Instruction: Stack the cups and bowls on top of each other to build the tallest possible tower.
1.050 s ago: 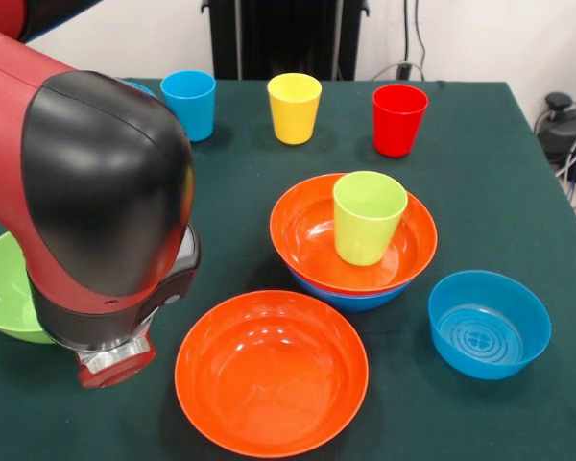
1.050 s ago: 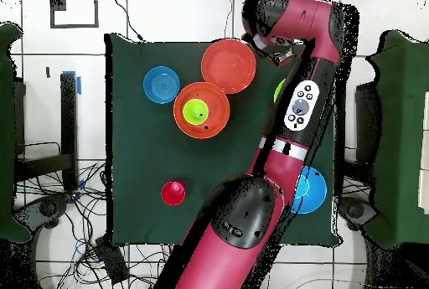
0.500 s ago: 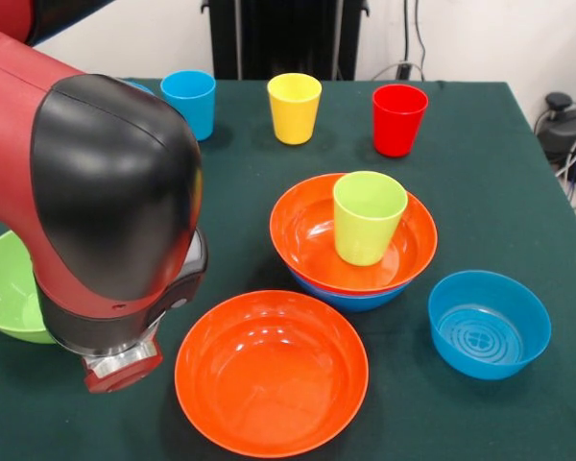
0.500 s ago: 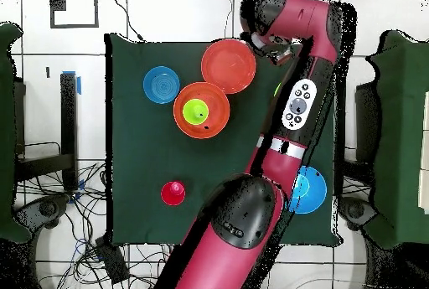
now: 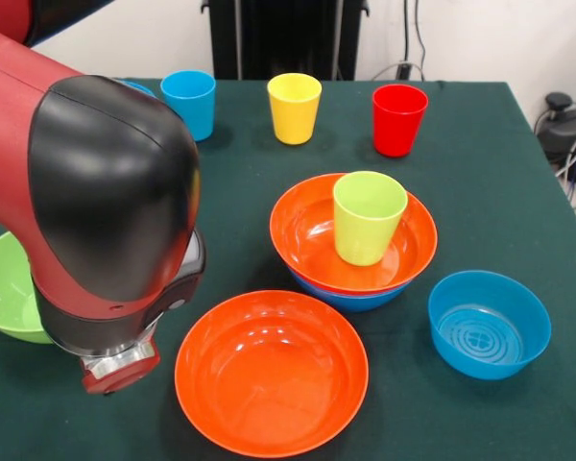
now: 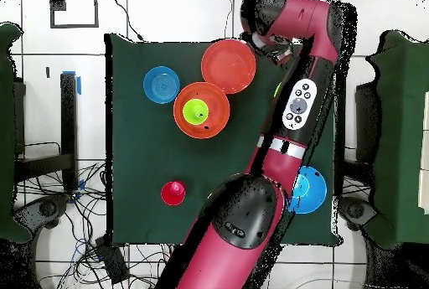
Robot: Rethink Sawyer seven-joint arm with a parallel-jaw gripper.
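Green table [image 5: 480, 163] bears cups [image 5: 295, 108] and bowls [image 5: 271, 373].

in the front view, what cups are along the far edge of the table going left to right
blue cup → yellow cup → red cup

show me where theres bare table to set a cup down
Bare cloth lies between the red plastic cup and the small blue plastic bowl, along the right edge. Crowded: the centre, where the stacked orange bowl nearly meets the empty orange bowl.
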